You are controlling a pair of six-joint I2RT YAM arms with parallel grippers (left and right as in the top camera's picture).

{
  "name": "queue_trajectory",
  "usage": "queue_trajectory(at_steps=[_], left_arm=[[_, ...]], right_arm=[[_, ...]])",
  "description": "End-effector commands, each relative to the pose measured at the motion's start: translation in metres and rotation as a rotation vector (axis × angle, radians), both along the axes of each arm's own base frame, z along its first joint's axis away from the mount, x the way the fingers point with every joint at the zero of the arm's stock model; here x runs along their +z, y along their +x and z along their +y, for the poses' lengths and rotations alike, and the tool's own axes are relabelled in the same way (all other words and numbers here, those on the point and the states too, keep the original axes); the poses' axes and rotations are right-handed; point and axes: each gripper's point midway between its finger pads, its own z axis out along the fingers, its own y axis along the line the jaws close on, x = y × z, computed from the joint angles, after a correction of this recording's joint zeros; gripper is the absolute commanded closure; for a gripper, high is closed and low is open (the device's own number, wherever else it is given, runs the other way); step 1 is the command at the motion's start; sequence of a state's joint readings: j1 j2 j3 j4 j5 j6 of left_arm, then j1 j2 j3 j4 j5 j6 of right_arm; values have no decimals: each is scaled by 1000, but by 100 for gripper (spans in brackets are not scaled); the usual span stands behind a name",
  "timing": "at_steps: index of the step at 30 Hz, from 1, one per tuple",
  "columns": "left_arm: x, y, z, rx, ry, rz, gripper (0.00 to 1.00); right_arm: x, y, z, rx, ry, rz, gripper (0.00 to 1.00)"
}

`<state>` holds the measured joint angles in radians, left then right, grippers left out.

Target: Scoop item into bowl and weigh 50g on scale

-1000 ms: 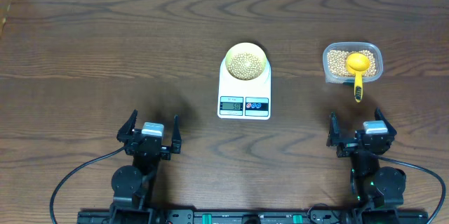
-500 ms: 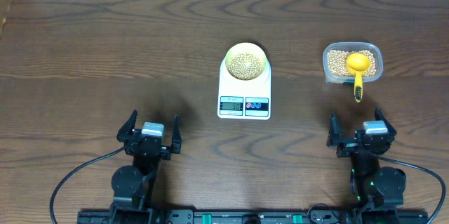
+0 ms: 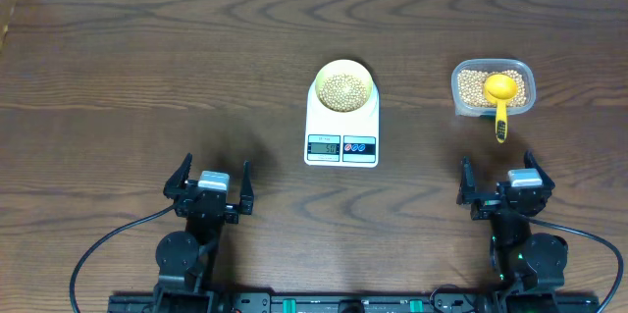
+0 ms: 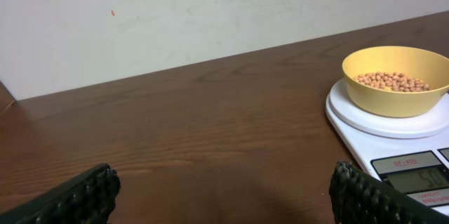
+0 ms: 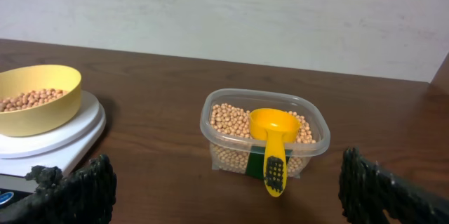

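The pale yellow bowl (image 3: pixel 343 86) sits on the white scale (image 3: pixel 341 134) at the table's middle and holds a layer of tan beans (image 3: pixel 342 86). It shows in the left wrist view (image 4: pixel 395 83) and the right wrist view (image 5: pixel 34 102) too. The scale's display (image 3: pixel 324 147) is lit. My left gripper (image 3: pixel 208 184) is open and empty near the front left. My right gripper (image 3: pixel 502 183) is open and empty near the front right, in front of the tub.
A clear plastic tub (image 3: pixel 494 87) of beans stands at the right. A yellow scoop (image 3: pixel 501 95) rests in it, its handle hanging over the near rim (image 5: pixel 274 164).
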<state>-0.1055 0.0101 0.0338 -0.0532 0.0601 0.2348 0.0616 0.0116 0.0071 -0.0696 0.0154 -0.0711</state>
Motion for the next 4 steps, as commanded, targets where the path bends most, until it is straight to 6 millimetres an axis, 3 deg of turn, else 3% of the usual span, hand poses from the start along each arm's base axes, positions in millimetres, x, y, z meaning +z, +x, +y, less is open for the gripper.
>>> queue_trajectory(at_steps=[1,4], left_arm=[[-16,1,2,14,-7,38,3],[-16,1,2,14,-7,38,2]], right_arm=[[0,0,1,7,-12,-3,1],[0,0,1,8,-12,-3,1]])
